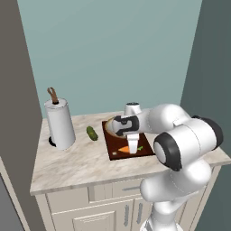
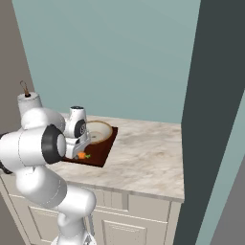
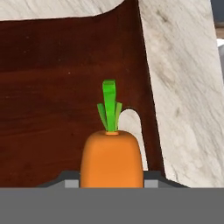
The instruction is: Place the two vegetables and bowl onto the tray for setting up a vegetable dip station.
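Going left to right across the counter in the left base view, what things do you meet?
Paper towel roll → cucumber → tray holding the bowl and the carrot.

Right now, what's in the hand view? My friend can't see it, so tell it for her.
An orange carrot with a green top sits between the jaws, low in the hand view, over a dark reddish-brown tray. The tray's small slot handle shows just behind the carrot, and marble counter runs along the right side.
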{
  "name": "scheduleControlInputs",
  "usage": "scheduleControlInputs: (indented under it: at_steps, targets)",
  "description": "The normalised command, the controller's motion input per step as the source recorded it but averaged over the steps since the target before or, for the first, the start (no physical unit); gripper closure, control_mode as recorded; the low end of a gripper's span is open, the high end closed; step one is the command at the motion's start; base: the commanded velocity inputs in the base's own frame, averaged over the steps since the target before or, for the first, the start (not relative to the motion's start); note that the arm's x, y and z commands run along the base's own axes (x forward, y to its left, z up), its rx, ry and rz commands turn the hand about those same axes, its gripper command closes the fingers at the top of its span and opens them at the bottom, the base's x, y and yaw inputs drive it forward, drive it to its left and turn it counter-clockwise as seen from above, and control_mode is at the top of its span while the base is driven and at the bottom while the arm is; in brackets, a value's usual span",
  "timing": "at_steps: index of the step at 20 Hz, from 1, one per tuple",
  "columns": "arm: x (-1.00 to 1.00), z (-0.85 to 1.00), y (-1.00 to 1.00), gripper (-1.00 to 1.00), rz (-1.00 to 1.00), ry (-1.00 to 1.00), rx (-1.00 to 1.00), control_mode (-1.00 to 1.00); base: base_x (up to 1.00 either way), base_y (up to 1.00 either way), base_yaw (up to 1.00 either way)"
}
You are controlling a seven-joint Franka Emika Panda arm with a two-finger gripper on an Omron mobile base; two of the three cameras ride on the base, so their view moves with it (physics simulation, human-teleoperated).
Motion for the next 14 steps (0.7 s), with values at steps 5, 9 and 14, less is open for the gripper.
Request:
scheduleControlInputs:
  at_steps: [5, 9, 14]
  targets:
    - [0.07, -0.05, 0.0, 1.0, 0.0, -0.01, 0.0, -1.0, 0.0, 0.0, 0.0]
    - [0.03, -0.05, 0.0, 1.0, 0.0, 0.0, 0.0, -1.0, 0.0, 0.0, 0.0]
    - [0.0, -0.04, 0.0, 1.0, 0.0, 0.0, 0.0, -1.0, 0.0, 0.0, 0.0]
